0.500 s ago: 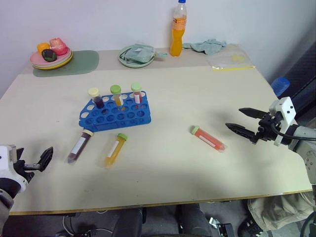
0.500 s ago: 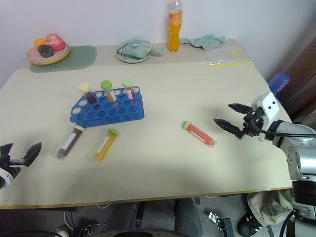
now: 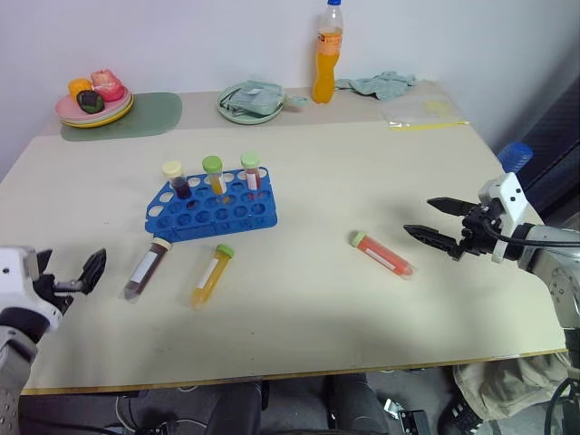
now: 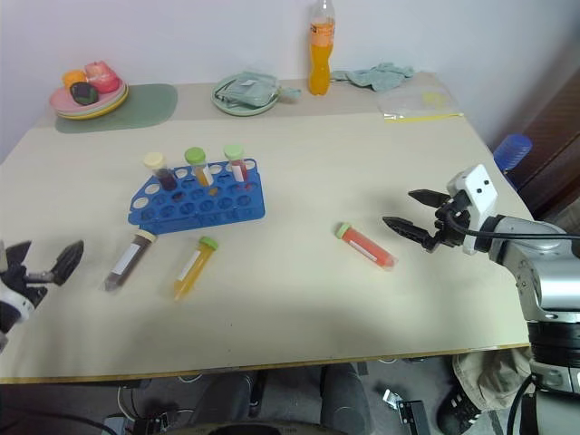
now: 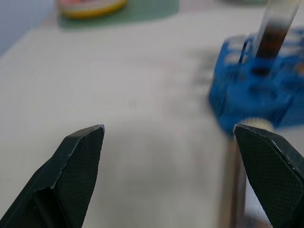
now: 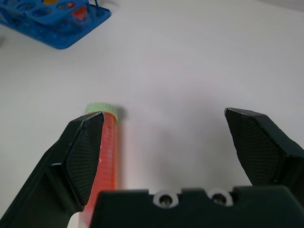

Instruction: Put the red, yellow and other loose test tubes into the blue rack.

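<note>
While both wide open and empty, right gripper [image 3: 436, 220] near red green-capped clear plastic tube [image 3: 383, 255]; left gripper [image 3: 87, 273] well apart.

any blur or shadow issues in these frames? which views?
Left wrist view: the blue rack and the maroon tube lying beside it are smeared, while the fingers look sharp. Right wrist view: crisp on the red tube. Head views: sharp, with a soft dark shadow band across the near table.
</note>
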Controlling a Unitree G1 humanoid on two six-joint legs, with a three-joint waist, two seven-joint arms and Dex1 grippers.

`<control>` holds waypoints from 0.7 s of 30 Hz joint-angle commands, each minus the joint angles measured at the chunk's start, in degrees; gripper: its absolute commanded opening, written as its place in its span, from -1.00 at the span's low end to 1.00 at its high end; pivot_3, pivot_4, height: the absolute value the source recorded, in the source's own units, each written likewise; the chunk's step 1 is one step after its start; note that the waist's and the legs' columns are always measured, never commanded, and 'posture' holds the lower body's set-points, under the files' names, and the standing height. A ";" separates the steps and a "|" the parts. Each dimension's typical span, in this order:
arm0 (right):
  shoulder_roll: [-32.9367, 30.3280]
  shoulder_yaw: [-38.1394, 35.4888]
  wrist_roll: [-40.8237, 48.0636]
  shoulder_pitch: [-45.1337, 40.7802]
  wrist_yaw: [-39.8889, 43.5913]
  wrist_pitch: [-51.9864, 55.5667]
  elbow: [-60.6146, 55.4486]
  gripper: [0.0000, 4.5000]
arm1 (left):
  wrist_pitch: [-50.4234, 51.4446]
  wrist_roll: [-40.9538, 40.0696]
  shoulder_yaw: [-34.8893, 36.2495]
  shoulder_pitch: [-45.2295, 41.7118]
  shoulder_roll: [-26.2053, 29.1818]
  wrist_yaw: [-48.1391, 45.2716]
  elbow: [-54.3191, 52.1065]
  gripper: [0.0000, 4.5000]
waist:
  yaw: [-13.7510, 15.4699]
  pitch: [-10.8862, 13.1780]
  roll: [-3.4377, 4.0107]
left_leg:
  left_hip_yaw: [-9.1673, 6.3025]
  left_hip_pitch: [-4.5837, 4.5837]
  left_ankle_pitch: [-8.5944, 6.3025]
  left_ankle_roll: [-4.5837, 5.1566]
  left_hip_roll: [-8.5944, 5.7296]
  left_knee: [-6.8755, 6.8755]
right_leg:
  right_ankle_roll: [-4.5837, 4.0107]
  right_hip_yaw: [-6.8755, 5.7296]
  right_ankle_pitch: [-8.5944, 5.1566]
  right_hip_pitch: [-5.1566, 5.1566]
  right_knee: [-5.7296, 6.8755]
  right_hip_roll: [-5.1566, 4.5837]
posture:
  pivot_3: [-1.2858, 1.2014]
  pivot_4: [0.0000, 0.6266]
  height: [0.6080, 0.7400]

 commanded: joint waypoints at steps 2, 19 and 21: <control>-0.33 -0.68 3.41 -1.56 -3.97 8.35 -10.06 0.99 | -0.05 -1.84 -5.79 -3.43 1.32 -2.52 -2.72 1.00 | -0.03 0.00 0.01 | -0.01 -0.01 0.00 0.00 -0.02 0.00 | 0.01 0.02 0.01 -0.01 0.00 -0.02 | 0.03 -0.52 1.00; -0.32 24.41 1.41 -26.80 -16.85 53.86 -11.48 0.99 | -0.98 1.16 -45.43 -12.54 6.89 -19.97 -13.06 1.00 | -0.16 0.07 0.12 | 0.01 -0.13 -0.01 0.03 -0.06 -0.06 | -0.02 0.03 -0.01 -0.13 -0.11 0.00 | 0.03 -0.52 1.00; 0.09 27.25 2.20 -30.01 -15.88 56.77 -8.96 0.99 | -1.99 1.11 -48.43 -13.59 4.73 -20.20 -13.68 1.00 | -0.12 0.09 0.18 | 0.02 -0.12 -0.01 0.03 -0.07 -0.05 | -0.02 0.02 0.00 -0.11 -0.13 0.01 | 0.03 -0.52 1.00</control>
